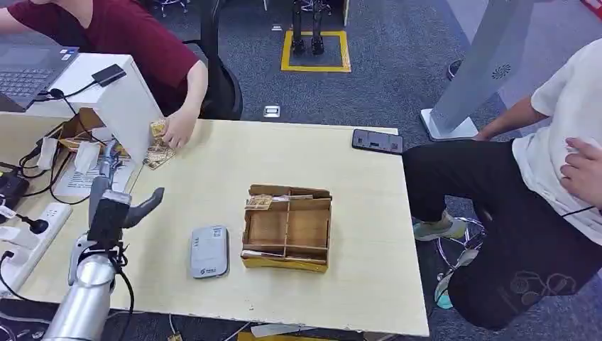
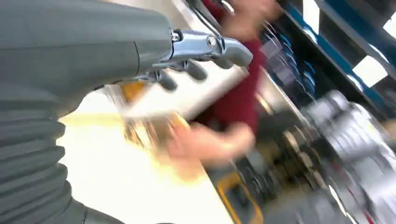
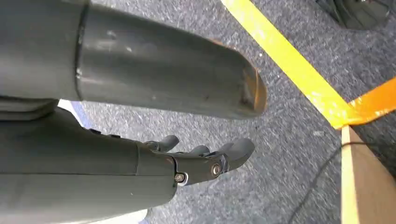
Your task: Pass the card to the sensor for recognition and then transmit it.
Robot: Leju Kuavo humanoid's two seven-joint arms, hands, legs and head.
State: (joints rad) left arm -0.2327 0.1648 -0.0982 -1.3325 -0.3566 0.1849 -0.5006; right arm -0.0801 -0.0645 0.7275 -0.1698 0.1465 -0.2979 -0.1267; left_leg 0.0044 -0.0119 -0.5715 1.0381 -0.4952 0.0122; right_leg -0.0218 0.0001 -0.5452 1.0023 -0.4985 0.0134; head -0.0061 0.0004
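Inspector: State your hands, nearest first.

Robot: My left robot hand [image 1: 113,202] is raised over the left part of the desk [image 1: 213,298], fingers apart, holding nothing. In the left wrist view its fingers [image 2: 196,70] point toward a blurred person's hand [image 2: 205,142]. My right robot hand [image 3: 201,161] hangs beside my body above grey carpet [image 3: 280,140] with yellow tape [image 3: 289,70], fingers loosely spread and empty.

Inspector: Items on the desk?

Robot: A grey card sensor [image 1: 209,251] lies flat just right of my left arm. Beside it stands a wooden divided box [image 1: 287,227] with a card [image 1: 259,202] in its rear left compartment. Farther back, the cards [image 1: 157,153] lie at the desk's left rear, under the hand of a person in red [image 1: 177,129]. A black phone [image 1: 377,141] rests at the far right edge. A second person [image 1: 539,185] sits to the right.
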